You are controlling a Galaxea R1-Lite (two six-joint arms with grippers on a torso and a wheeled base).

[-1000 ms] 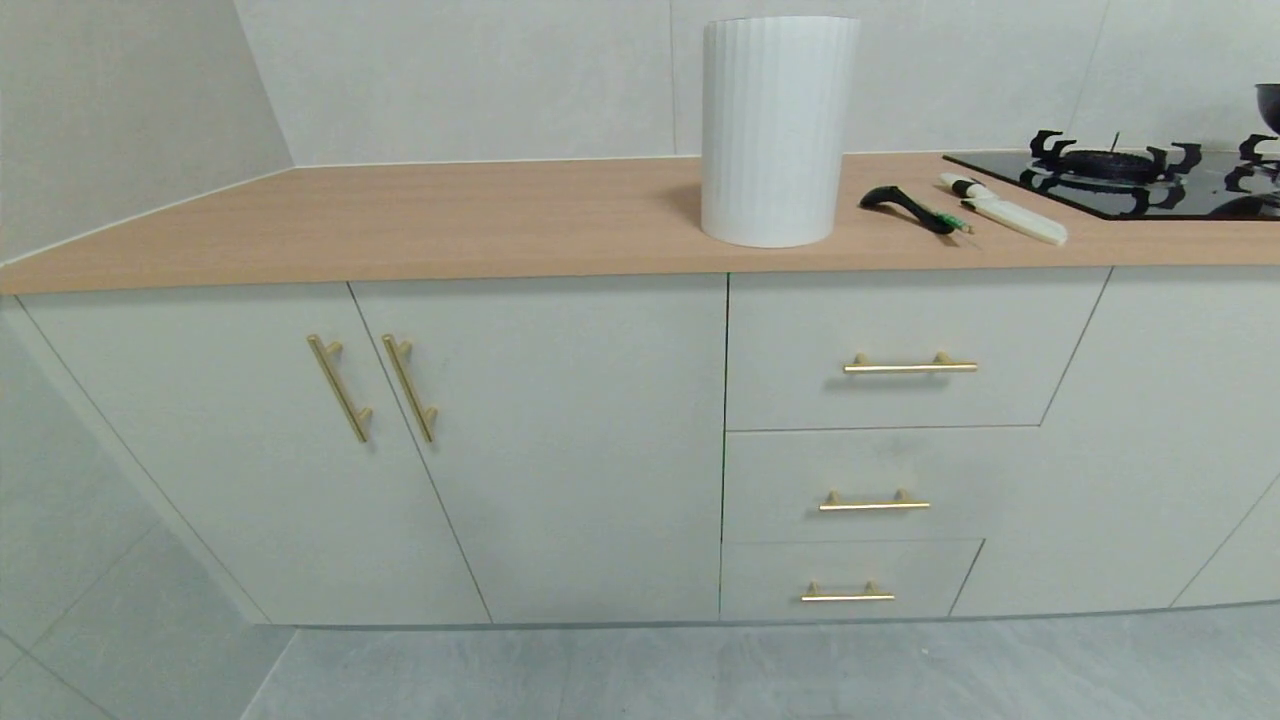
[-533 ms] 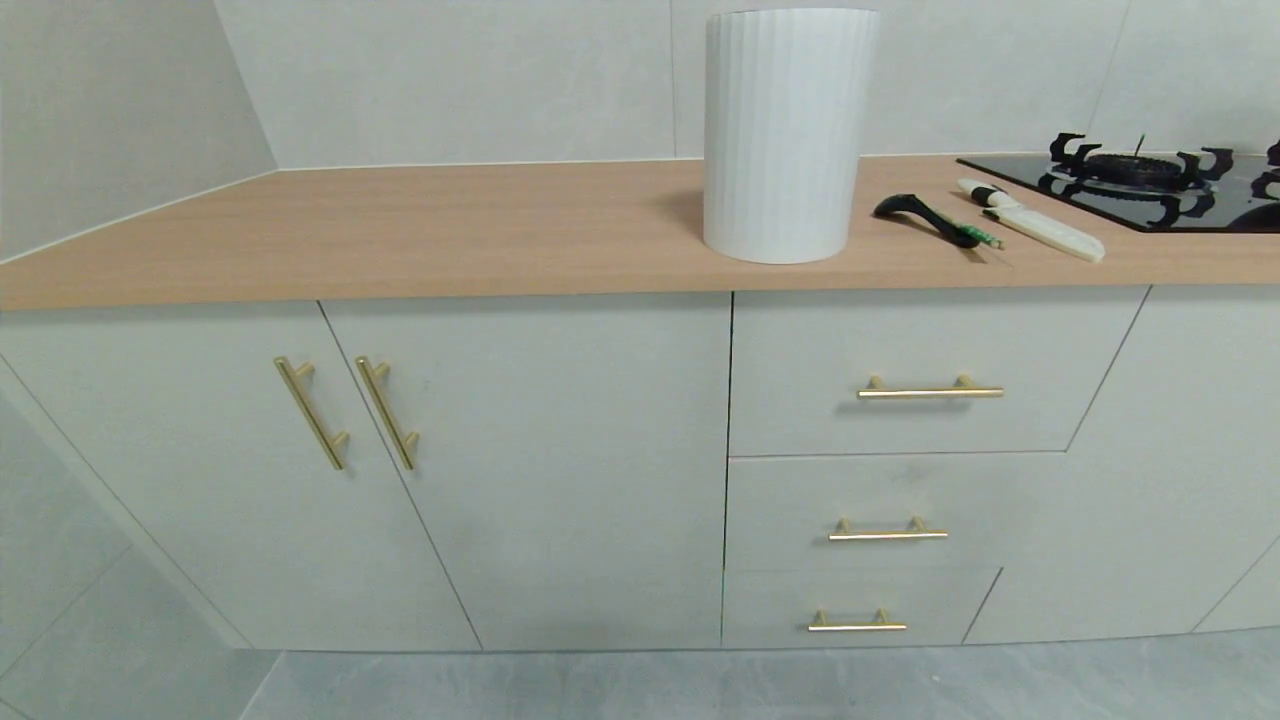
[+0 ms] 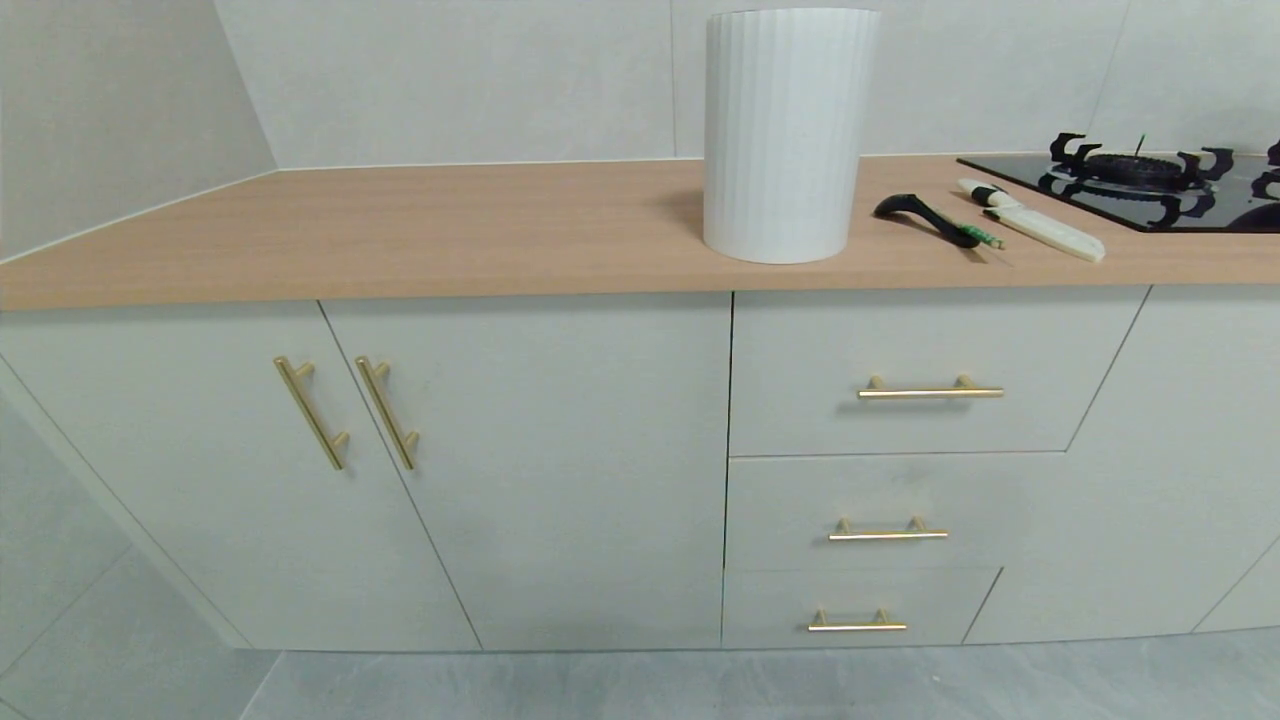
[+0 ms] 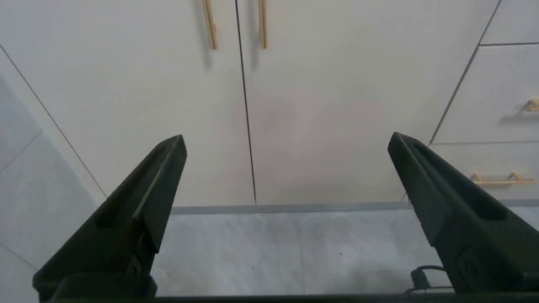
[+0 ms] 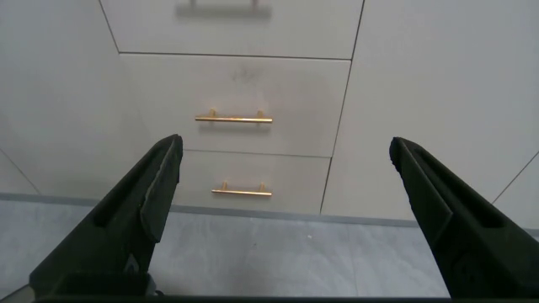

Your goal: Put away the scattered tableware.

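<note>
A tall white ribbed holder (image 3: 783, 135) stands on the wooden countertop (image 3: 400, 225). To its right lie a black-handled utensil (image 3: 925, 219) and a white knife (image 3: 1035, 232) with a black band, side by side near the counter's front edge. My left gripper (image 4: 286, 160) hangs open low down, facing the double cabinet doors (image 4: 244, 93) above the floor. My right gripper (image 5: 282, 160) is open too, facing the lower drawers (image 5: 234, 105). Nothing is between either pair of fingers.
A black gas hob (image 3: 1150, 180) sits at the counter's far right. Below the counter are two doors with gold handles (image 3: 345, 412) on the left and a stack of three drawers with gold handles (image 3: 930, 392) on the right. Grey tiled floor (image 3: 640, 685) lies in front.
The head view shifted between one second and half a second ago, so the counter sits slightly lower and nearer. Since then nothing has changed. The things on the counter have not moved.
</note>
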